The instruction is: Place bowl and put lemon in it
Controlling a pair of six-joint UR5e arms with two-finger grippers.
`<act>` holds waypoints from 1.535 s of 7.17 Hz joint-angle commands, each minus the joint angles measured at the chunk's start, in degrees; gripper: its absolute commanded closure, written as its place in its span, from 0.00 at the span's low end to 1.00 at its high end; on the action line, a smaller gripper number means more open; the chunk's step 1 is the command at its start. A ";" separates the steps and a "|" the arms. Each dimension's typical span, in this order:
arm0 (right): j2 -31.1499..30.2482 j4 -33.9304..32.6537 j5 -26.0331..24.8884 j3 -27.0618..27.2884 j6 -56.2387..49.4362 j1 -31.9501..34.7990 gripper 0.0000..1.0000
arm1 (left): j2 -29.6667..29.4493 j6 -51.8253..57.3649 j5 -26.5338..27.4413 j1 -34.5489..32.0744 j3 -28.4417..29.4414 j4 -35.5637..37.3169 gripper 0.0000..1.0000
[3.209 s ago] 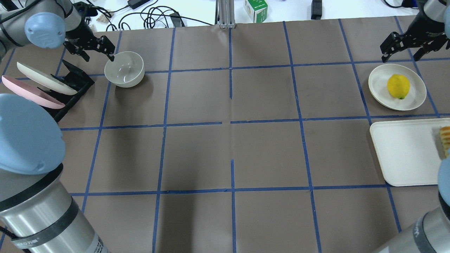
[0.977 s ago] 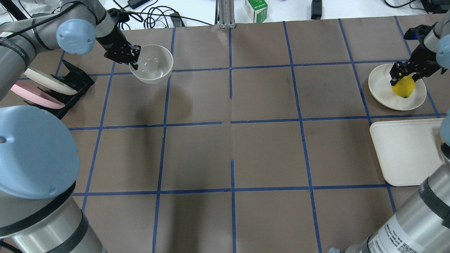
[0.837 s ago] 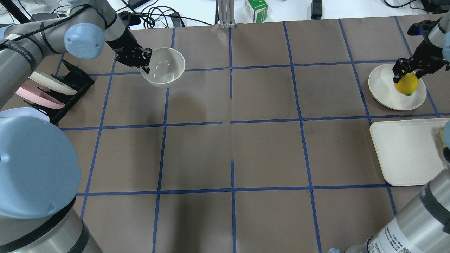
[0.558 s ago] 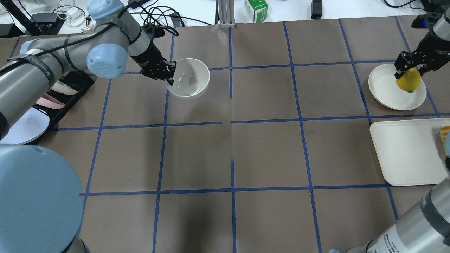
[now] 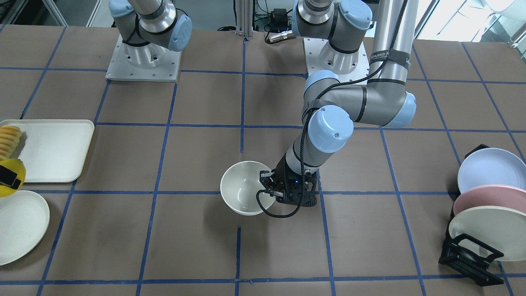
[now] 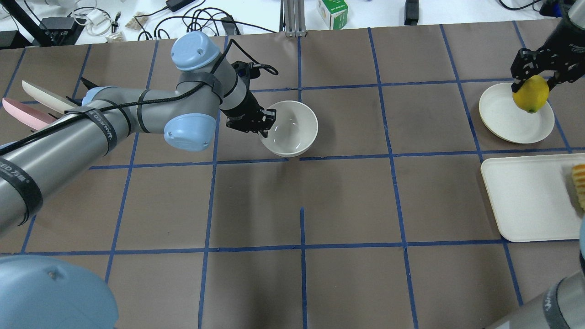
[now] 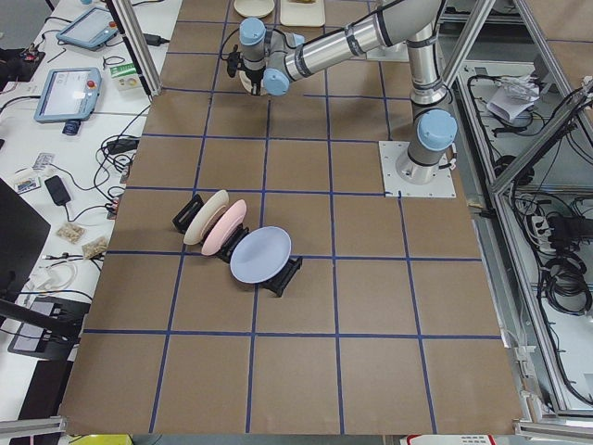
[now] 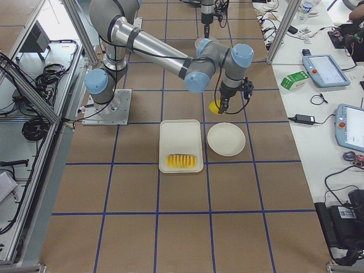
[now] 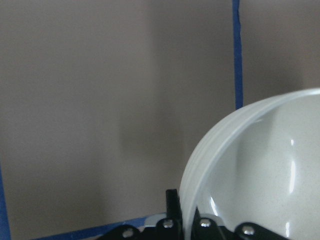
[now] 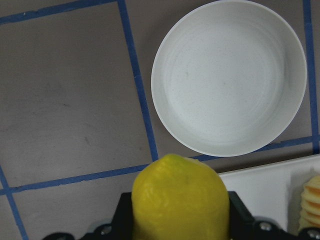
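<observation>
My left gripper [image 6: 263,125] is shut on the near-left rim of the off-white bowl [image 6: 289,129], one finger inside and one outside. It holds the bowl upright near the table's middle, just above a blue tape line. I cannot tell whether the bowl touches the table. The bowl also shows in the front view [image 5: 244,193] and the left wrist view [image 9: 260,170]. My right gripper [image 6: 530,83] is shut on the yellow lemon [image 6: 530,93] and holds it in the air over the far edge of a small white plate [image 6: 507,119]. The lemon fills the bottom of the right wrist view [image 10: 180,200].
A white tray [image 6: 525,201] at the right edge holds ridged yellow sliced food [image 6: 578,183]. A black rack with blue, pink and cream plates [image 5: 472,255] stands at the table's left end. Cables and a green-white box [image 6: 332,13] lie beyond the far edge.
My left gripper took the bowl by its rim and carried it right, from beside the plate rack toward the table's middle. My right gripper came down, shut on the lemon and lifted it off the plate.
</observation>
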 commanded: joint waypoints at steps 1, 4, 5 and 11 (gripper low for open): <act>-1.22 0.51 0.96 -0.01 8.49 7.99 1.00 | -1.26 -2.36 0.03 -1.39 -2.09 4.64 1.00; -1.32 -0.27 1.22 -0.01 21.70 20.49 1.00 | -1.70 -2.55 0.20 -1.57 -1.74 5.08 0.06; -1.14 -0.45 1.14 -0.01 24.26 22.79 1.00 | -0.22 -2.20 0.46 -1.22 -1.13 4.91 0.00; 2.10 -6.51 5.78 0.08 30.41 33.17 1.00 | 17.52 9.38 13.43 4.92 12.15 -35.39 0.00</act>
